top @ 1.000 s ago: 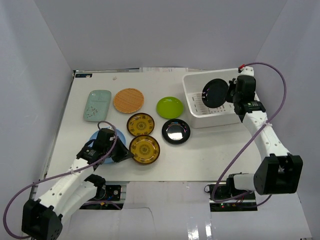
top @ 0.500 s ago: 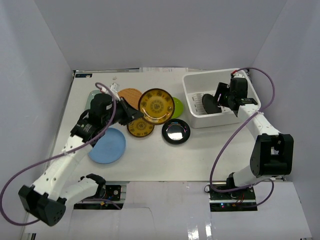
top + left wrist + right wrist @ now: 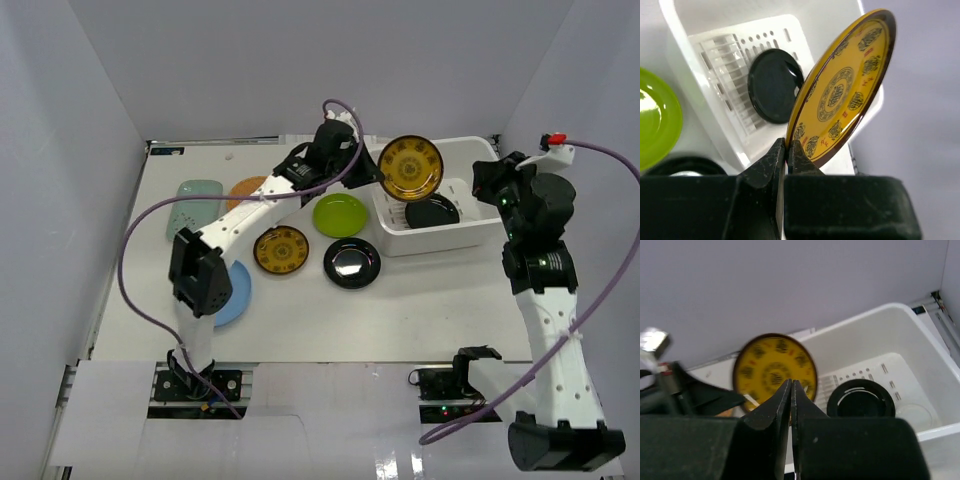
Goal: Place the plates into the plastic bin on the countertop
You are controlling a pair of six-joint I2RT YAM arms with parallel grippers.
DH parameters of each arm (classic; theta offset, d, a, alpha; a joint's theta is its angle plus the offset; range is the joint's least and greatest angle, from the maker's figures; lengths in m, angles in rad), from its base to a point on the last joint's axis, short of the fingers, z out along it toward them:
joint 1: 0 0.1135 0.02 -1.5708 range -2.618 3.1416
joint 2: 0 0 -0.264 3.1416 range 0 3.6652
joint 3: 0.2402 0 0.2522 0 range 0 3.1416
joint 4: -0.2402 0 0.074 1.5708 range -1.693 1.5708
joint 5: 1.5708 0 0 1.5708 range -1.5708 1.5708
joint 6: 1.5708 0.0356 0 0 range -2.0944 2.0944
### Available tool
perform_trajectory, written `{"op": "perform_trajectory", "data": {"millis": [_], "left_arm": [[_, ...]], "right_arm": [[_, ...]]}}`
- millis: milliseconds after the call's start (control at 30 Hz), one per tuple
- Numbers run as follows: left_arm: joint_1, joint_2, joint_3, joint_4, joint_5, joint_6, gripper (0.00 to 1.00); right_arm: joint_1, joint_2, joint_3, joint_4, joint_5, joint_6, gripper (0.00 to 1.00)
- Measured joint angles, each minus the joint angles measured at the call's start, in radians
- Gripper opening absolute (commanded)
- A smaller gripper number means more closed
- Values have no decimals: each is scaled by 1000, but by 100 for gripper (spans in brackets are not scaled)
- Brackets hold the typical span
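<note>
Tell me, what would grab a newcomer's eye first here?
The amber plate, pinched by its edge in the left gripper and held tilted over the left end of the plastic bin. Next, the glossy black plate inside the bin, and the right gripper shut on nothing at its right side.

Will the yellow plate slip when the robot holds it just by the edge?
Maybe: the yellow plate looks glossy and the left gripper pinches only its rim. It seems stiff, standing tilted without bending.
</note>
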Motion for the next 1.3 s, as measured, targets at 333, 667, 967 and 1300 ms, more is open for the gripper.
{"op": "perform_trajectory", "data": {"millis": [333,667,967,1300], "left_arm": [[-43,426,420,-97,-14,-10,3],[-58,438,439,-86,18,-5,90],[8,-39,77,-27,-134,98,83],[39,-901,-945,162,-406,-71,73]], "right_arm": [[-2,-193,-97,-5,-143,69,9],[-2,-302,-273,-37,-352,106,52],[104,-409,-708,41,-415,248,61],[444,-280,-1001,339,-110,473,64]]}}
